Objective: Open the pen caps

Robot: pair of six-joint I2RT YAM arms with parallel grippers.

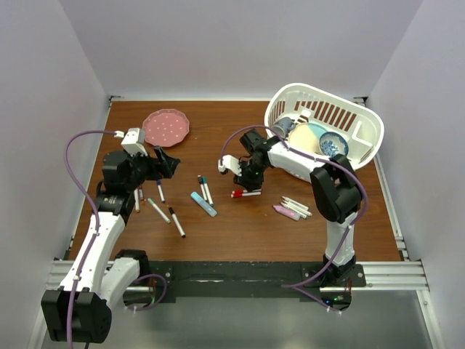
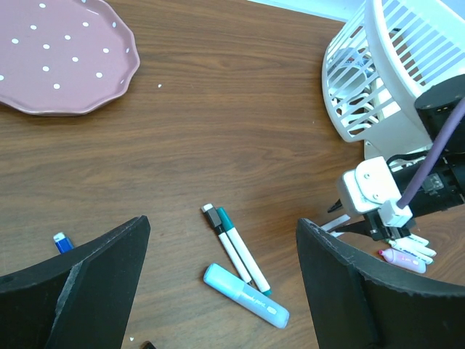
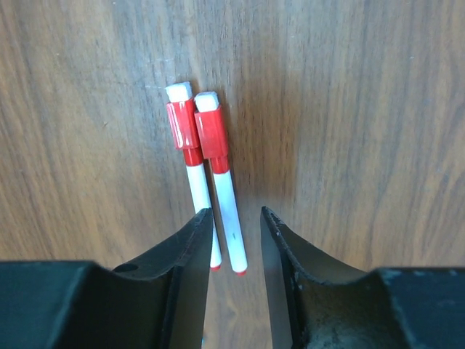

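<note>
Right end effector (image 3: 234, 214), narrowly spread, straddles a red-capped marker (image 3: 224, 193), apparently aligned for grasping; left end effector (image 2: 221, 224) spread wide.

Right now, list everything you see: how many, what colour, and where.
Plate: one, pink with white dots, far left.
Basket: one, white, standing upright, far right.
Dishes: at least four, grey, pale yellow, teal, blue-patterned, inside the basket.
Red-capped markers: two, white barrels, centre.
Black-capped and teal-capped markers: two, white, left of centre.
Highlighter: one, light blue, beside that pair.
Pink highlighter: one, right of centre, by white markers.
Markers near left arm: five, white, one blue-capped.
Table: one, brown wood.
Left claw: open, near the left markers.
Right claw: open, straddling one red-capped marker.
</note>
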